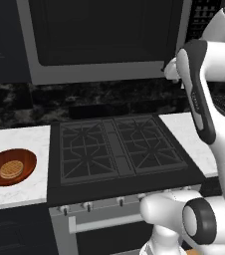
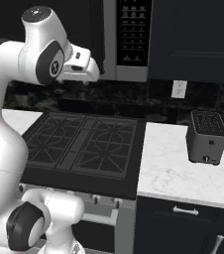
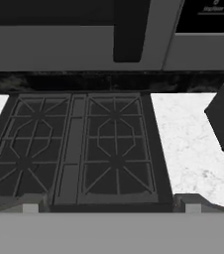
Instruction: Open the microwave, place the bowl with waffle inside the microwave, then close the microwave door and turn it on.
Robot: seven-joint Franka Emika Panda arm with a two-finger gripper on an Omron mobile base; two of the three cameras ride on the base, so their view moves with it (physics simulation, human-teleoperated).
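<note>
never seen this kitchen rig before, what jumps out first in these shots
The white arm's gripper is raised with jaws open before the closed microwave door, above the black stove. The reddish-brown bowl with the waffle sits on the counter left of the stove; a dark toaster stands on the right.

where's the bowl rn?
Left base view: the bowl, holding the waffle, sits on the white counter left of the stove.

The bowl (image 1: pixel 10 167) at left looks like glossy reddish-brown wood; the countertop (image 2: pixel 183 173) is polished white marble (faintly veined), and the toaster (image 2: pixel 206 137) is matt dark metal.
</note>
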